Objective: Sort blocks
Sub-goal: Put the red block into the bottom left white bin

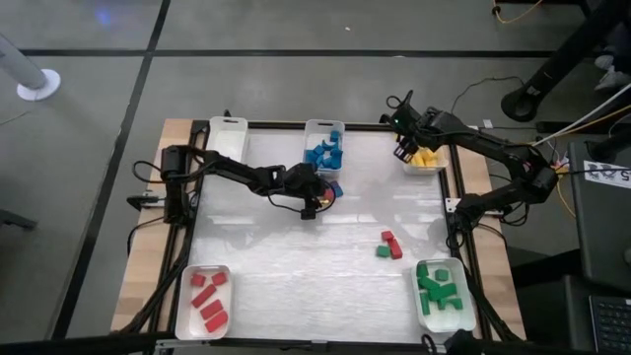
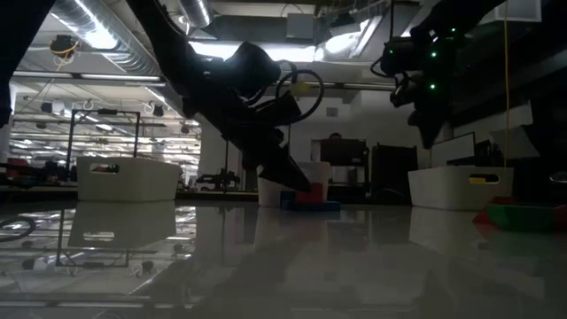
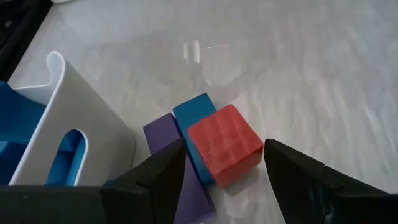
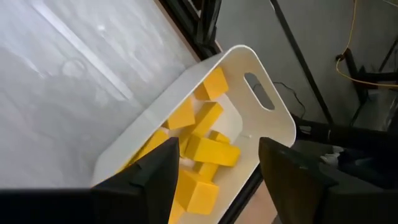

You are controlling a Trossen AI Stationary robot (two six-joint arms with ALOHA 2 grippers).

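Sorting mostly done by the look of it: reds in the tray at 7 o'clock point(image 1: 204, 299), greens in the tray at 5 o'clock point(image 1: 443, 293), blues in the tray at 12 o'clock point(image 1: 324, 146), yellows in the tray at 1 o'clock point(image 4: 261, 118). Left gripper point(image 3: 224, 171) down low just on the 6 o'clock side of the blue tray, fingers spread wide and straddling a red cube point(image 3: 225, 144) without touching it yet. Red cube jammed against a blue block point(image 3: 193, 118) and a purple block point(image 3: 163, 134), all three touching, right beside the tray wall. Right gripper point(image 4: 214, 168) hanging over the yellow tray, fingers apart, nothing between them, yellow blocks point(image 4: 208, 149) lying below in the tray. A few strays, two red blocks point(image 1: 392, 243) and one green point(image 1: 382, 252), loose around 4 o'clock on the table point(image 1: 296, 256). For the grab itself: best to centre the cube between the pads first, since one finger sits over the purple block and could pinch it along with the red. Worth dropping straight down, closing on flat faces rather than corners, then lifting vertically so the blue neighbour doesn't get dragged. Probably smart to keep clear of the tray wall on the way up.
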